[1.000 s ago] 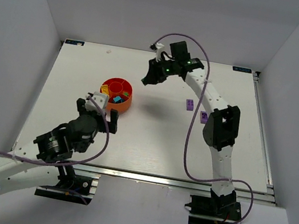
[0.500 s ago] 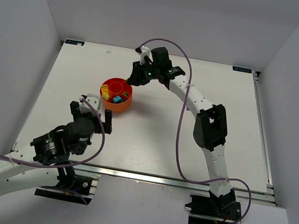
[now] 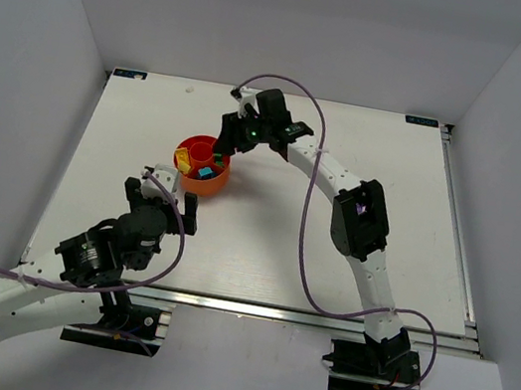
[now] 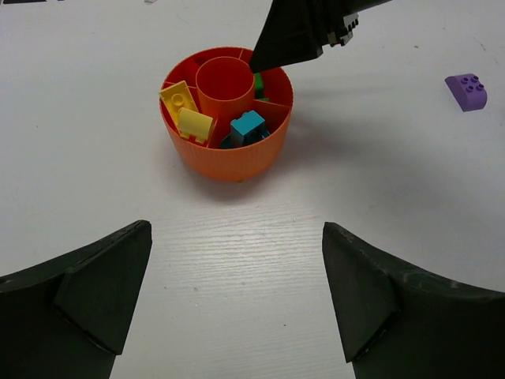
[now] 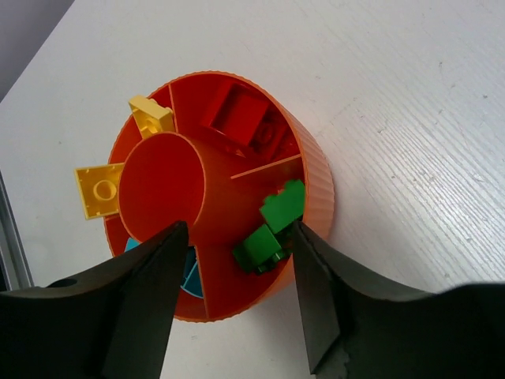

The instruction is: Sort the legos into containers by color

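Over the dish (image 3: 213, 187), top view: right gripper (image 3: 223, 144) hangs just above; left gripper (image 3: 171, 199) sits well back.
Left wrist: fingers (image 4: 95, 292) spread wide, empty; purple brick (image 4: 467, 91) lies loose right of the dish, on the right gripper's side.
Right wrist: fingers (image 5: 150, 292) parted, pinching nothing; green bricks (image 5: 272, 225) rest below between them, in a wedge.
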Motion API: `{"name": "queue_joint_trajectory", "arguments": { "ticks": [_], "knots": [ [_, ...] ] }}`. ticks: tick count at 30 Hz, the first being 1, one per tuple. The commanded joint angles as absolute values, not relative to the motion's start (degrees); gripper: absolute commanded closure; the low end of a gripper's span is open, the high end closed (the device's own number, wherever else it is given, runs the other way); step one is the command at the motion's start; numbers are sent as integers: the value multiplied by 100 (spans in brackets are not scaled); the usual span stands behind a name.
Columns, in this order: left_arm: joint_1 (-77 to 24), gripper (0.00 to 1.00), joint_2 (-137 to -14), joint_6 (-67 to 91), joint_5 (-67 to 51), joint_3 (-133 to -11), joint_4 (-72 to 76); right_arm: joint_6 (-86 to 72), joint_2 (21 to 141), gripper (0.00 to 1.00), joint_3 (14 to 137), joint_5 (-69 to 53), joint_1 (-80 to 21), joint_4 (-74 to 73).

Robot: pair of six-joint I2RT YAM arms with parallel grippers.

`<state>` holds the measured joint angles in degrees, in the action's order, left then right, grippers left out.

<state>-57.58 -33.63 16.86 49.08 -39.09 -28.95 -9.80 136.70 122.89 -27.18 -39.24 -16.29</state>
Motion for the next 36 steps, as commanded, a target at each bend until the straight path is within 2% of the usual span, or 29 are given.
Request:
{"name": "queue_joint_trajectory", "arguments": {
  "ticks": [1, 4, 7, 8, 12, 14, 16, 17, 18, 19, 20, 21, 26, 27, 29, 31, 36],
  "knots": [
    [-5748, 2, -3349, 1679, 4782, -3894, -2883, -976, 13500, 38, 12199, -2733, -3929, -1485],
    [-5748, 2, -3322, 1644, 4685, -3867, -2821, -976, 13386, 39, 12190, -2760, -3911, -1564],
    [-5748, 3, -3261, 1512, 4439, -3815, -2646, -731, 12905, 48, 11964, -2786, -3876, -1748],
    [-5748, 4, -3261, 1477, 4343, -3806, -2646, -730, 12902, 48, 11962, -2760, -3850, -1749],
    [-5748, 13, -3243, 1284, 3693, -3700, -2252, -185, 11580, 51, 10761, -2488, -3700, -1547],
    [-5748, 31, -3374, 1187, 3069, -3656, -2022, 139, 11173, 53, 10013, -2452, -3455, -1529],
    [-5748, 53, -3585, 1221, 2718, -3691, -1759, 167, 10707, 51, 9408, -2583, -3156, -1564],
    [-5748, 68, -3882, 1239, 2507, -3726, -1697, 132, 10479, 48, 9248, -2680, -2920, -1608],
    [-5748, 70, -4041, 1274, 2418, -3822, -1583, 97, 10398, 40, 9107, -2820, -2613, -1722],
    [-5748, 70, -4200, 1379, 2330, -3875, -1486, 71, 10319, 35, 8966, -3117, -2471, -1766],
    [-5748, 69, -4558, 1423, 2207, -3946, -1311, 44, 10170, 26, 8686, -3207, -2296, -1801],
    [-5748, 66, -4770, 1502, 2128, -4016, -1231, 44, 10073, 11, 8527, -3260, -1876, -1810],
    [-5634, 35, -6246, 2152, 1864, -5078, -958, 167, 9529, 11, 7885, -2979, -951, -1889],
    [-5634, 32, -6797, 2275, 1759, -5306, -967, 150, 9440, 11, 7797, -2997, -854, -1898],
    [-5520, 30, -7354, 2662, 1723, -6044, -1115, 88, 9178, 11, 7595, -2927, -493, -1881],
    [-5459, 29, -8194, 2969, 1670, -6894, -1326, 79, 8992, 17, 7304, -2430, -344, -1802],
    [-5292, 26, -9491, 3409, 1547, -8120, -1758, 676, 9026, 25, 7137, -1451, -378, -2109]
  ]
}}
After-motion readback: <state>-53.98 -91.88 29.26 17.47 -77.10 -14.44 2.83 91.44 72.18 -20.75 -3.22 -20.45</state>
